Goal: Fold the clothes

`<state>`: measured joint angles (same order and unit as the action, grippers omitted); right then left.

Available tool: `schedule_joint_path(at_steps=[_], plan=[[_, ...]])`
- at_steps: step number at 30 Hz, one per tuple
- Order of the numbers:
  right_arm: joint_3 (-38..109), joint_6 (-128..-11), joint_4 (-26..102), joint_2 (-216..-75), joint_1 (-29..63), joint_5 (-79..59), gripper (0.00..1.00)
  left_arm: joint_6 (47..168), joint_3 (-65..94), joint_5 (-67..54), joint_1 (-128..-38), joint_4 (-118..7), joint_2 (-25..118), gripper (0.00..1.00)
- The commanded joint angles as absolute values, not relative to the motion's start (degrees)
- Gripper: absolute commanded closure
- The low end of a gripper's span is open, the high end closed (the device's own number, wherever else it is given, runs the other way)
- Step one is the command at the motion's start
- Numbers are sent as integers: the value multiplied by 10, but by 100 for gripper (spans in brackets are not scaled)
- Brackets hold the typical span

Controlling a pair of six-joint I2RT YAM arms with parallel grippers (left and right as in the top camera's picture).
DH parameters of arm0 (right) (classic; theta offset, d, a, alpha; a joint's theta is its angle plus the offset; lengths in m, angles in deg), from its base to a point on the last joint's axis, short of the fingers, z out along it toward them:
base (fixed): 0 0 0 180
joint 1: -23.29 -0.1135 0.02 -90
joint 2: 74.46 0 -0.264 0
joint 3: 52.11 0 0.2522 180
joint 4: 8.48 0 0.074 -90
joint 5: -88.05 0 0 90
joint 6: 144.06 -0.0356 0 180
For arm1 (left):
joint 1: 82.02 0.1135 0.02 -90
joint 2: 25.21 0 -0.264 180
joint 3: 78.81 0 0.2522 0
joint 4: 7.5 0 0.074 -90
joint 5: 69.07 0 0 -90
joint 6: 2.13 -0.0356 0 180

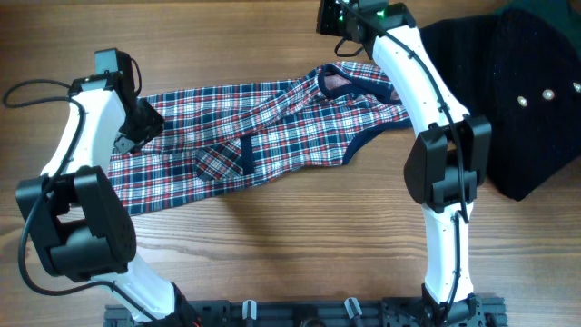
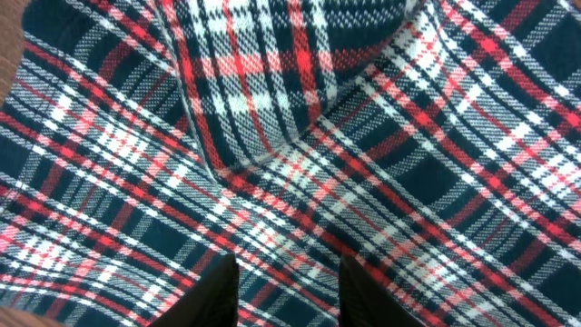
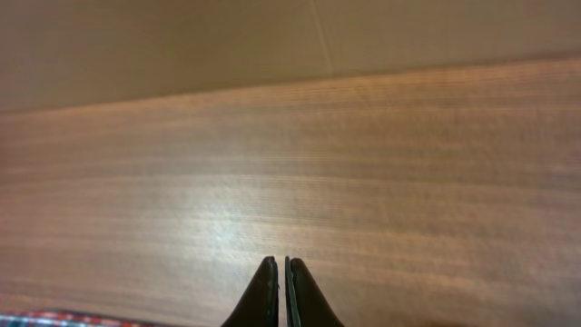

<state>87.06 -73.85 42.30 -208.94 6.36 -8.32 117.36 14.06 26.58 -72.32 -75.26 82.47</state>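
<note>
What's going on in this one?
Two robot arms are working on a plaid sleeveless garment, which lies stretched across the wooden table, rumpled rather than neatly folded. The left gripper is open right over the fabric at its left end. The right gripper is shut near the neck end, pointing at bare wood, with no cloth visible between its tips. A black studded garment lies off to the right.

Your wooden table (image 1: 281, 250) is carrying the plaid garment (image 1: 272, 127) at centre and a black studded garment (image 1: 531, 109) at right.
</note>
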Motion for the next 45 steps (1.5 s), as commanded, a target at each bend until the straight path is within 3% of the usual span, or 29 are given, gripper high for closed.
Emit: schedule_joint_path(at_steps=[1, 2, 3, 5, 9, 13, 15, 22, 29, 32, 34, 36, 39, 45], plan=[[877, -738, 495, -2090, 62, -92, 52, 1183, 136, 254, -728, -767, 829, 61], [877, -738, 529, -2090, 62, -115, 40, 1184, 136, 239, -723, -772, 829, 57], [877, -738, 557, -2090, 63, -127, 36, 1184, 136, 225, -717, -775, 829, 53], [877, -729, 600, -2090, 63, -141, 32, 1184, 136, 192, -693, -771, 829, 46], [877, -664, 626, -2090, 63, -175, 23, 1197, 136, 117, -621, -746, 829, 46], [877, -638, 641, -2090, 63, -175, 21, 1205, 136, 93, -562, -729, 829, 46], [877, -630, 647, -2090, 63, -175, 21, 1205, 131, 75, -547, -686, 829, 40], [877, -627, 651, -2090, 64, -174, 20, 1206, 85, 38, -565, -568, 853, 35], [877, -615, 658, -2090, 65, -159, 19, 1214, 71, 38, -571, -536, 890, 36], [877, -616, 661, -2090, 65, -159, 20, 1214, 71, 38, -575, -504, 890, 40], [878, -616, 665, -2088, 65, -159, 25, 1214, 71, 40, -584, -473, 890, 52], [878, -616, 664, -2079, 68, -159, 27, 1214, 71, 40, -596, -449, 890, 78], [878, -616, 664, -2058, 78, -159, 27, 1215, 71, 40, -617, -419, 890, 96], [878, -616, 693, -2030, 106, -160, 24, 1243, 103, 40, -642, -347, 888, 96]])
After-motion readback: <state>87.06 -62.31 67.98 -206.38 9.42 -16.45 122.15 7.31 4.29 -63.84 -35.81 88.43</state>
